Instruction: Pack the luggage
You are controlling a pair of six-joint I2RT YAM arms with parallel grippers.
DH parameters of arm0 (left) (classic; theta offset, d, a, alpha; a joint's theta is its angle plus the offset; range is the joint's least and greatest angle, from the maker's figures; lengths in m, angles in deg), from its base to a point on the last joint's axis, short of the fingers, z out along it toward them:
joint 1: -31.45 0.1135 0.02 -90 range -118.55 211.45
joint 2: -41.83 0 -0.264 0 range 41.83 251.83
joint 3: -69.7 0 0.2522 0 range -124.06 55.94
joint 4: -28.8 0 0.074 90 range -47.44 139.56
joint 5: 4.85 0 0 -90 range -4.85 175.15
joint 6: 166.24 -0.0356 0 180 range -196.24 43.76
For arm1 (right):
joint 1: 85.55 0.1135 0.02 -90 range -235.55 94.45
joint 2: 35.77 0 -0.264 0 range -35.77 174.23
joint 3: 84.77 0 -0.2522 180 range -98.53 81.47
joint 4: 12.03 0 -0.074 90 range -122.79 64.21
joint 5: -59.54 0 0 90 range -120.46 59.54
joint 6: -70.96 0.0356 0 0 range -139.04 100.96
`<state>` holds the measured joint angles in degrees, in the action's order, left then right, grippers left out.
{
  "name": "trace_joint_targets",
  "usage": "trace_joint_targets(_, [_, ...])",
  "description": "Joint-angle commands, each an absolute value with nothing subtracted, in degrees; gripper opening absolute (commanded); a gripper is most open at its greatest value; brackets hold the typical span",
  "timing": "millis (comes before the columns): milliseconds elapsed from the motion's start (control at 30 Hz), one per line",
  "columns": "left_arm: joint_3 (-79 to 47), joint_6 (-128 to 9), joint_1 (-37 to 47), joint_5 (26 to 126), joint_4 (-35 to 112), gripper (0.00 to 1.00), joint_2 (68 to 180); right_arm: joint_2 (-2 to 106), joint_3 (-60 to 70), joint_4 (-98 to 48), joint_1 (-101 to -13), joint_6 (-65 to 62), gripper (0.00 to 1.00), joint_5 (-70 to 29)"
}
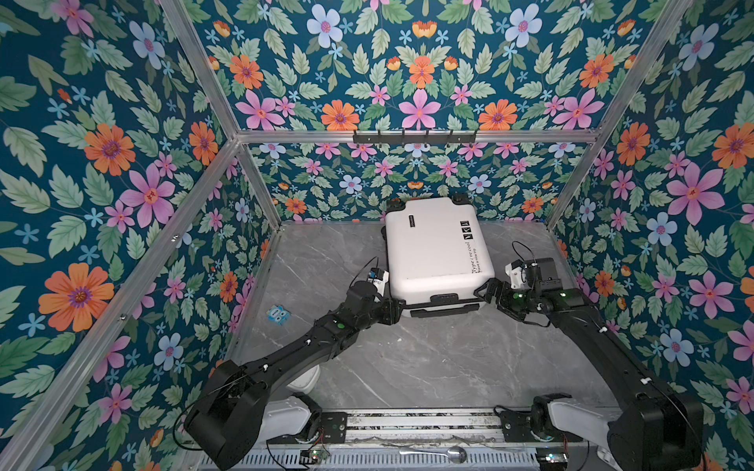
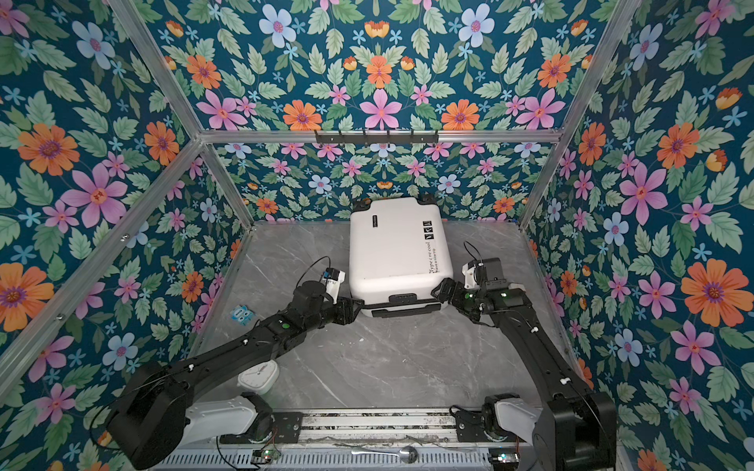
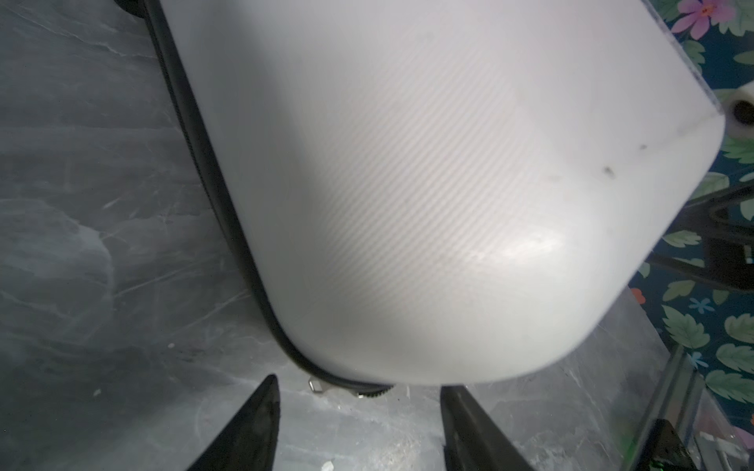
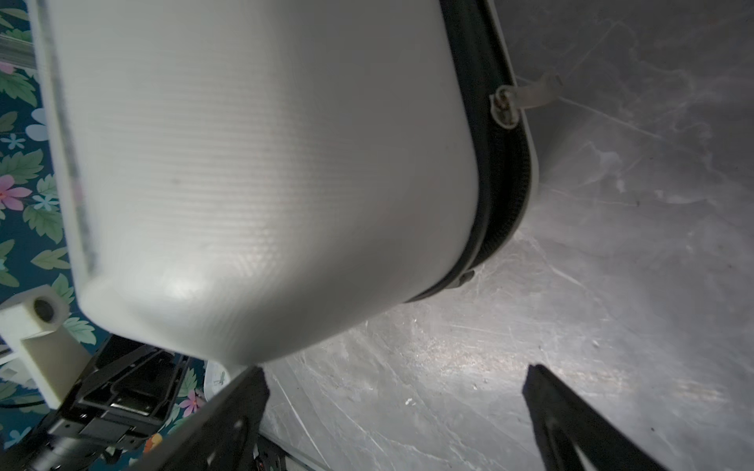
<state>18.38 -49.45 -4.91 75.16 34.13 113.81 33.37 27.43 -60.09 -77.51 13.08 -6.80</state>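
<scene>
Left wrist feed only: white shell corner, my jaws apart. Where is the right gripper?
Observer: The right gripper is at the white suitcase's corner nearest the right arm, jaws wide apart, holding nothing.
Operator: Suitcase open or shut?
Observer: Shut, lying flat with the printed side up; its black handle is on the edge facing the arms.
Operator: Anything else on the table?
Observer: A white clock lies on the table beside the left arm's base.
</scene>
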Motion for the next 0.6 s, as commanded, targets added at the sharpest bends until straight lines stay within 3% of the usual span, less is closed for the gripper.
trace_joint_targets(0, [17.99, -49.26, -2.91, 75.43, 30.96, 0.62, 114.37, 35.61, 24.68, -66.46, -77.46, 17.55, 0.99, -13.85])
trace_joint_targets(200, [20.09, -51.08, -2.09, 77.5, 31.29, 0.6, 111.32, 31.33, 28.77, -63.89, -77.55, 15.85, 0.99, -14.55])
trace_joint_targets(333, [28.88, -51.19, -3.18, 78.39, 23.17, 0.58, 104.55, 26.5, 35.61, -58.36, -77.55, 16.98, 0.99, -8.63])
trace_joint_targets(467, [38.38, -50.86, -6.08, 81.95, 15.36, 0.58, 97.36, 21.85, 46.1, -42.76, -77.53, 24.16, 0.99, -1.42])
trace_joint_targets(567, [43.22, -49.94, -6.61, 83.17, 10.29, 0.58, 95.31, 21.18, 51.04, -33.91, -77.21, 30.69, 0.88, 0.12])
